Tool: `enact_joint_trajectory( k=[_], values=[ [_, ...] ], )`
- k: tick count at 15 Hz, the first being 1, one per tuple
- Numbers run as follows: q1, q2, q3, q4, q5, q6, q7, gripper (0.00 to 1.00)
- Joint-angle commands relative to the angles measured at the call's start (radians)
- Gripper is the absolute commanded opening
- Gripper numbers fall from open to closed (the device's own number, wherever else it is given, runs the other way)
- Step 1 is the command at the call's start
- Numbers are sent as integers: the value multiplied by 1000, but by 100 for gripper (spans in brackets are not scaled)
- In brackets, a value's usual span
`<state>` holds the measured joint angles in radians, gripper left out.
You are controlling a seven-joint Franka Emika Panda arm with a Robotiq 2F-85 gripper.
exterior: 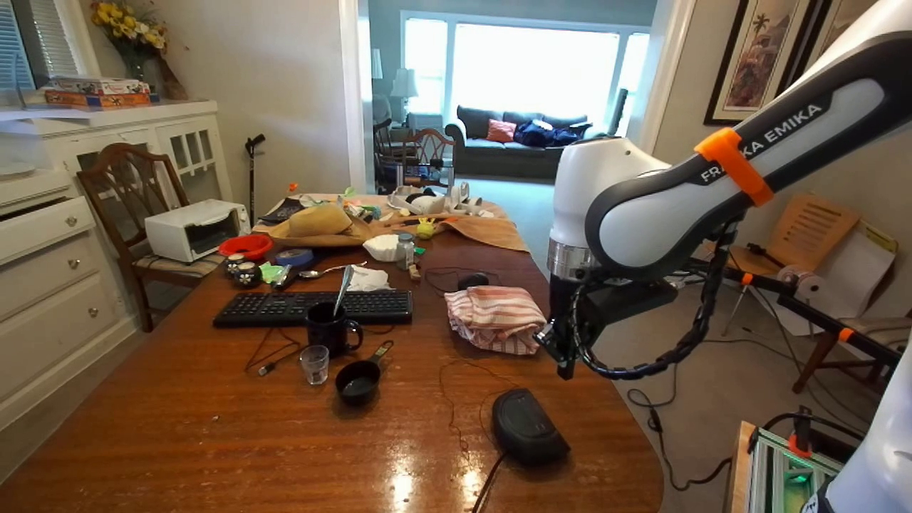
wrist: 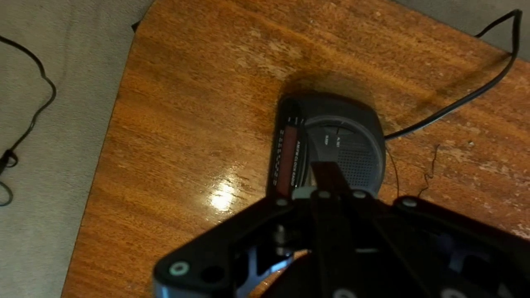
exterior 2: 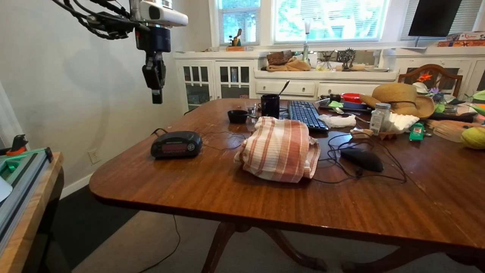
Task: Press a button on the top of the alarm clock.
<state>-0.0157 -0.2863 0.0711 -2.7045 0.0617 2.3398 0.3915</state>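
Our gripper (exterior 2: 157, 98) points down, its two fingers (wrist: 331, 178) pressed together with no gap we can see, and nothing is held in them. We think that's a good shape for this job, because it makes one blunt tip to poke with. Down below that tip, with plenty of air between, the alarm clock (wrist: 327, 145) sits flat on the table (wrist: 186, 103). In the wrist view the fingers hide part of its top, so we can't pick out each button. We do see tiny words (wrist: 338, 142) just past the fingertips, and buttons are probably beside them. We should line our tip up over one button first, then go straight down, slowly. A soft push should be enough, and then we lift straight up. If we push hard or at a slant, the clock might slide or rock. We should miss the black cord (wrist: 447, 109) at the clock's back, too. Farther off to the gripper's side lies the striped cloth (exterior 2: 280, 151), and the black mug (exterior 2: 269, 106) is farther still, so neither should get in our way.
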Motion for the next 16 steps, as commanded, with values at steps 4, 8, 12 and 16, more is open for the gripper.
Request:
enact_joint_trajectory(
  k=[4, 8, 12, 16],
  values=[
    [-9, -9, 5, -12, -16, 12, 9, 0],
    [-5, -41, 12, -93, -23, 82, 11, 0],
    [-3, 9, 12, -48, -18, 121, 2, 0],
    [20, 30, 11, -44, 19, 203, -27, 0]
  ],
)
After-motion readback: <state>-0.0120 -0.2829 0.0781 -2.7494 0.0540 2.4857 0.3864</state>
